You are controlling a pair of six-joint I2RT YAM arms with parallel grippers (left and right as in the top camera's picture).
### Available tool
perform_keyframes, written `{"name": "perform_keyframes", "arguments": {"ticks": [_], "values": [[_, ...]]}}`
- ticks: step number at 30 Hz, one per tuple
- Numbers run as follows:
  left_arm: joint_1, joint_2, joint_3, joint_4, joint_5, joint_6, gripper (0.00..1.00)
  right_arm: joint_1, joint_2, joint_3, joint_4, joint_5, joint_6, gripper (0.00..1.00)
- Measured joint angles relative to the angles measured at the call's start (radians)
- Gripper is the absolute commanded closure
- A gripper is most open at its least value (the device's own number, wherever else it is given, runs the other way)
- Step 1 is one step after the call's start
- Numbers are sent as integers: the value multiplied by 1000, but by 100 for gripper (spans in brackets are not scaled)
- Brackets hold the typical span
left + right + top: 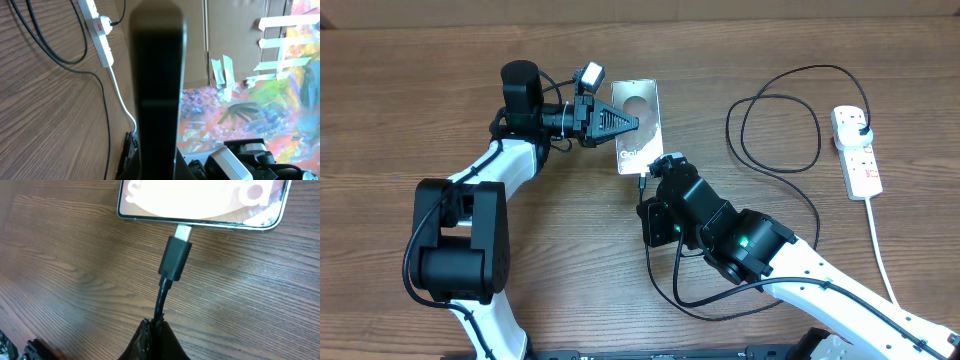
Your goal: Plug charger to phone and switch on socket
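The phone [650, 130] is held up tilted above mid-table, its shiny side up. My left gripper [623, 122] is shut on its left edge. In the left wrist view the phone [157, 85] is a dark edge-on slab between the fingers. My right gripper [643, 184] sits just below the phone, shut on the black charger cable [161, 300]. The charger's connector [175, 259] points at the phone's bottom edge [200, 210]. Its silvery tip touches the port and still shows. The white socket [860, 165] lies at the far right, with the charger's black plug [861, 126] in it.
The black cable loops widely between the phone and the socket, and under my right arm. The socket's white cord [880, 250] runs down toward the front right edge. The socket [100, 27] and cable also show in the left wrist view, with colourful clutter beyond the table.
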Motion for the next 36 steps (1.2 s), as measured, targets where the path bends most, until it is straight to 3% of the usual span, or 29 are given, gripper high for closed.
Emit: {"name": "perform_keyframes", "arguments": {"ticks": [36], "values": [[-3,0,0,1,-42,-1,96,-23,0,0,30,60,-56,96]]}}
